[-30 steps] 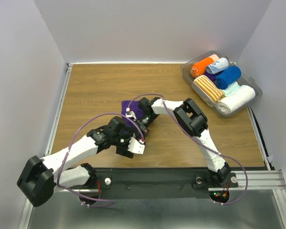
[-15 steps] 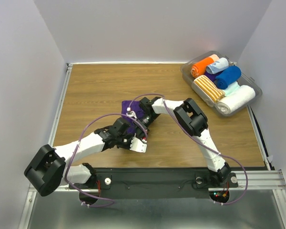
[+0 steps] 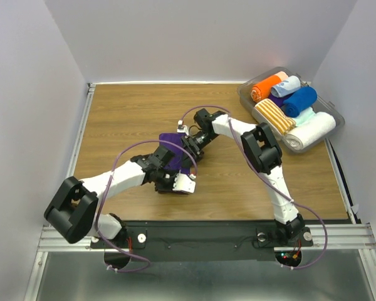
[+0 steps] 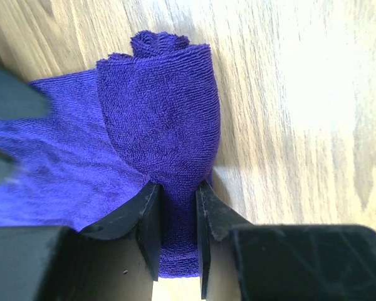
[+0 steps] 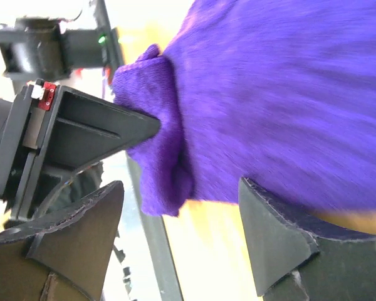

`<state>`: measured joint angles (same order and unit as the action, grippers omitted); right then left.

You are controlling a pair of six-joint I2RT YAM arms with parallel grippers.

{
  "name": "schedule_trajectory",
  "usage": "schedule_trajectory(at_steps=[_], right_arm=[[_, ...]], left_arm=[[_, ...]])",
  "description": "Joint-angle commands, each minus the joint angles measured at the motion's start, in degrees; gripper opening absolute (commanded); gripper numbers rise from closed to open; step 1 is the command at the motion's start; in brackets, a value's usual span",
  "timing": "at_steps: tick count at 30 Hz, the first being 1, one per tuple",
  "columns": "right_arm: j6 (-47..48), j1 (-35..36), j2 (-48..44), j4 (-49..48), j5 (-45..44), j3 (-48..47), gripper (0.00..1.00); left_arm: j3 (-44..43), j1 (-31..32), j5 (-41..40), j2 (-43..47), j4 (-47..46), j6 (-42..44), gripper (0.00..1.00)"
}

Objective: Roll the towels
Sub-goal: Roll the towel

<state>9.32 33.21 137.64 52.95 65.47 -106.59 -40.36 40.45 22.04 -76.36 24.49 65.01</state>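
Purple towel, partly rolled, is lying near the middle of the surface, a little toward its left edge and well apart from the bin at the far right corner, where the blue towel is sitting as a finished roll among others. In the left wrist view the rolled part is showing as a short fat cylinder with its layered end turned away from the camera. Its flat, unrolled tail is spreading over the wood to the left of it. The long axis of the roll is running straight away from the left tool, roughly in line with that tool's reach. The tool's jaws are pinching the near end of the roll between them, and the roll is resting on the surface. The right tool is facing the same bundle from the far right side with its jaws spread wide, still opening. The roll and the left tool's finger are both appearing in its view, just beyond its fingertips, and whether it is touching the cloth cannot be told. The left arm is thus the nearer, being already on the towel. Judging from this layout, the coming move is turning on the tail lying sideways of the pinched roll, so rolling on would be calling for travel across the roll's axis, toward the tail, rather than along it.
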Motion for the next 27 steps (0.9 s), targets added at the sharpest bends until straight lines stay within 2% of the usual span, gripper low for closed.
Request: schedule_trajectory(at_steps=[1,4,8,9,10,13,14,17,19,23,25,26,27], right_arm=[[-1.8,-3.4,-6.1,-2.1,-4.6,-2.7,0.79],[-3.1,-6.0,-9.7,-3.6,-5.6,-2.4,0.8],[-2.9,-8.9,-15.6,-5.0,-9.0,-0.4,0.84],[-1.9,-9.2,-17.1,-5.0,-10.4,0.2,0.87],[-1.2,-9.6,-20.0,-5.1,-11.4,1.6,1.0],[1.9,-9.6,-25.8,-6.3,-16.6,5.5,1.0],[2.2,-9.7,-28.5,-8.8,-18.5,9.8,1.0],[3.2,-9.7,-38.2,-14.2,-19.4,18.3,1.0],[4.6,-9.7,-42.7,-15.1,-18.5,20.2,1.0],[8.3,-4.8,-44.7,-14.7,-26.2,21.3,1.0],[12.5,3.7,-44.0,-14.9,-34.9,22.4,0.99],[14.0,3.8,-43.6,-14.9,-38.1,22.8,0.99],[16.1,8.4,-43.2,-16.1,-43.7,24.1,0.98]], left_arm=[[-4.4,-4.4,10.1,-5.6,12.1,-2.0,0.08],[-10.1,-10.3,15.4,-11.5,17.3,-0.2,0.07],[-16.9,-14.3,19.8,-18.2,23.7,1.4,0.07],[-18.3,-15.7,20.6,-21.1,26.5,1.8,0.07],[-20.7,-16.4,22.2,-22.6,28.1,3.3,0.07],[-24.0,-18.3,24.2,-28.6,33.1,5.0,0.07],[-26.0,-18.6,24.8,-30.1,34.1,6.2,0.07],[-29.7,-20.8,26.7,-35.8,38.8,9.1,0.07],[-30.8,-22.0,27.1,-39.5,39.6,8.7,0.07],[-33.0,-22.6,24.5,-44.7,39.6,8.6,0.08],[-33.6,-23.0,23.9,-46.6,39.6,8.5,0.08],[-33.9,-23.0,23.8,-47.0,39.5,8.5,0.09],[-34.3,-23.4,23.7,-47.8,39.6,8.1,0.1]])
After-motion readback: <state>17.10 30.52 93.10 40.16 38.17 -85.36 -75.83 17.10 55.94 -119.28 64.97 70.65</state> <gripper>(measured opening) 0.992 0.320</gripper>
